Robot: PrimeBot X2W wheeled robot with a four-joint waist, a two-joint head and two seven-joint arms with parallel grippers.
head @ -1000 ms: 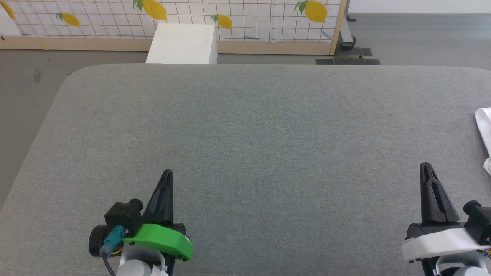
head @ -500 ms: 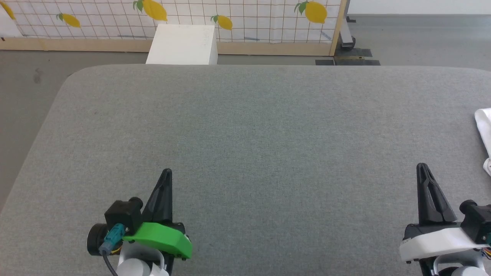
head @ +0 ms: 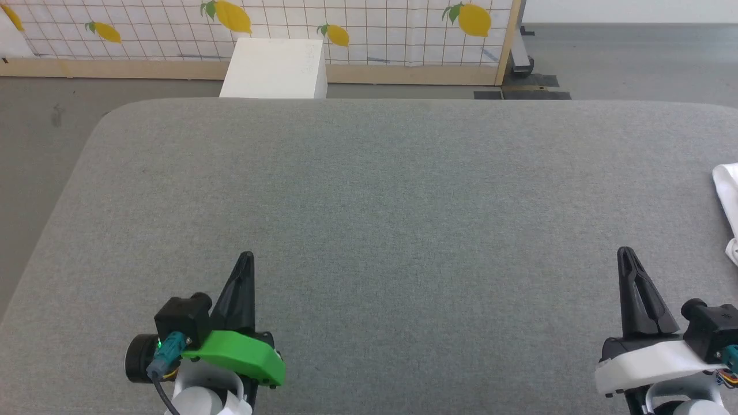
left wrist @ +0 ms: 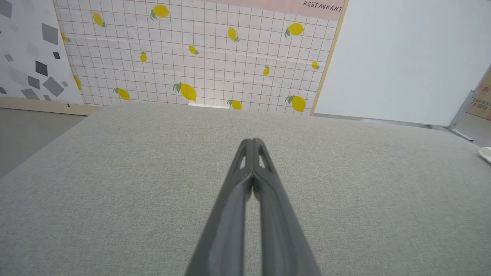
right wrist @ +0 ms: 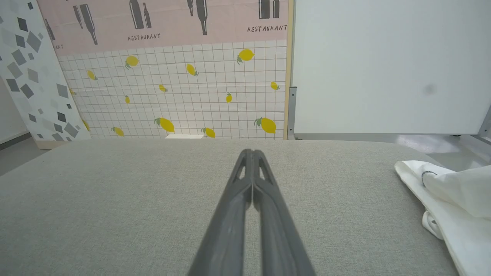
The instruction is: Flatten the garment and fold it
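Garment on table, white box beyond

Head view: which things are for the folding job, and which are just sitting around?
For the job: white garment, far right on the grey table; left gripper and right gripper, fingers shut, holding nothing.
Just around: white box and lemon-patterned screen, beyond the table.
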